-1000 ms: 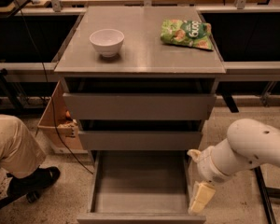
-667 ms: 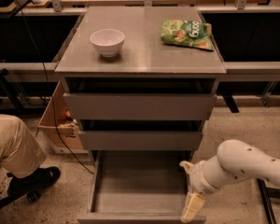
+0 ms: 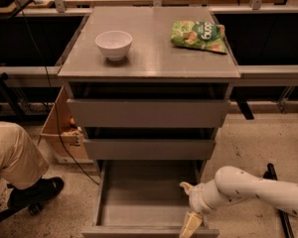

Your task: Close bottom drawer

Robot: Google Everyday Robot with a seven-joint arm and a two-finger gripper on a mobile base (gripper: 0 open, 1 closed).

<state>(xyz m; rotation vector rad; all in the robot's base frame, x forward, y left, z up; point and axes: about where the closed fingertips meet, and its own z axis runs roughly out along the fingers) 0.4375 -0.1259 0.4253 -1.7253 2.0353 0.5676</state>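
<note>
The bottom drawer (image 3: 144,202) of the grey cabinet is pulled far out, its shallow grey tray empty and its flat front at the lower edge of the view. My gripper (image 3: 190,222) hangs at the end of the white arm (image 3: 258,190), low on the right. It sits over the drawer's front right corner, with its beige fingers (image 3: 191,225) pointing down at the drawer's front edge. The middle drawer (image 3: 149,148) and the top drawer (image 3: 149,112) above stand slightly out.
A white bowl (image 3: 113,44) and a green snack bag (image 3: 199,35) lie on the cabinet top (image 3: 149,63). A seated person's leg and black shoe (image 3: 20,167) are at the left. A cardboard box (image 3: 59,130) stands left of the cabinet. Workbenches run behind.
My arm and gripper have moved left and down, from beside the drawer's right side to its front right corner. The drawer has not visibly moved.
</note>
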